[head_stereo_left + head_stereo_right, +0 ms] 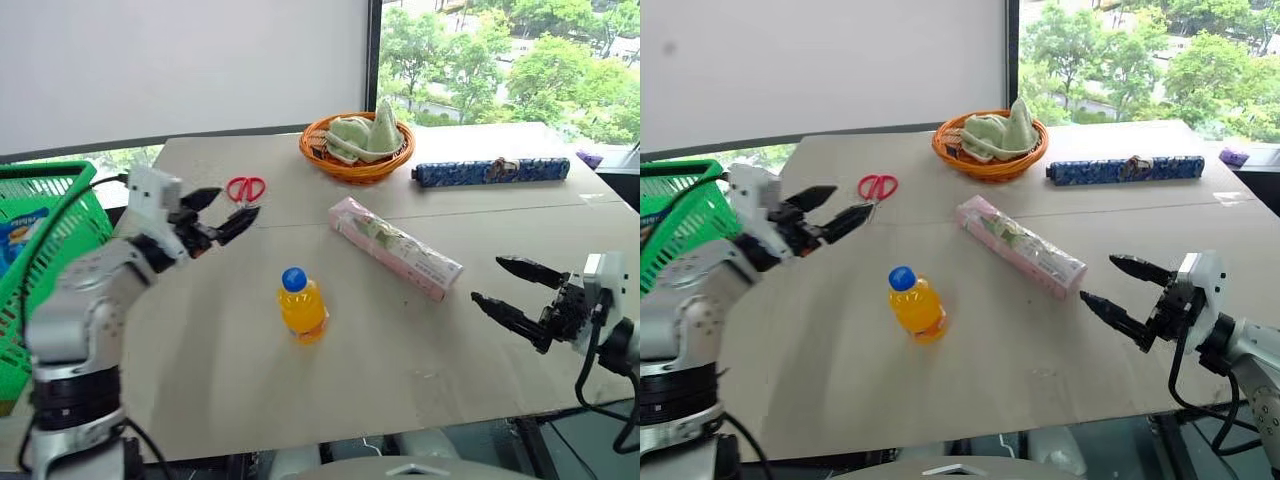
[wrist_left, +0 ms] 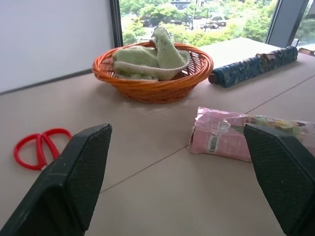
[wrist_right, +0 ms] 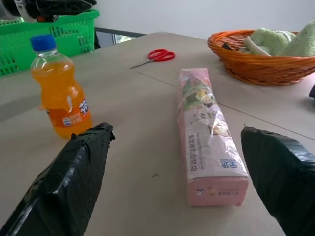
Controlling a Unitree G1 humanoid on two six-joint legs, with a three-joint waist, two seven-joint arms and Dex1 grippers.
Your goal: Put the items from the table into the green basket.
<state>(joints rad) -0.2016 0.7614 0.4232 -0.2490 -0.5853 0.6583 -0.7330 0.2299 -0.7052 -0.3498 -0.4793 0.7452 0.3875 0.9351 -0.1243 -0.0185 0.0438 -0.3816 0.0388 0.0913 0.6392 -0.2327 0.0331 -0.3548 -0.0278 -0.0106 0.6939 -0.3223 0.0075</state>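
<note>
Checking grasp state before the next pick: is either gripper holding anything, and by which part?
Nothing is held. The left gripper and right gripper both hover open and empty above the table.

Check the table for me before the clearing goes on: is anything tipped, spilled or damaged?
Nothing spilled, but the bottle is tipping. The bottle leans off balance with its cap on, and the scissors lie flat and closed. Only the pink packet looks a bit worn: its wrapper is crumpled, and it lies at a slant across the table.
</note>
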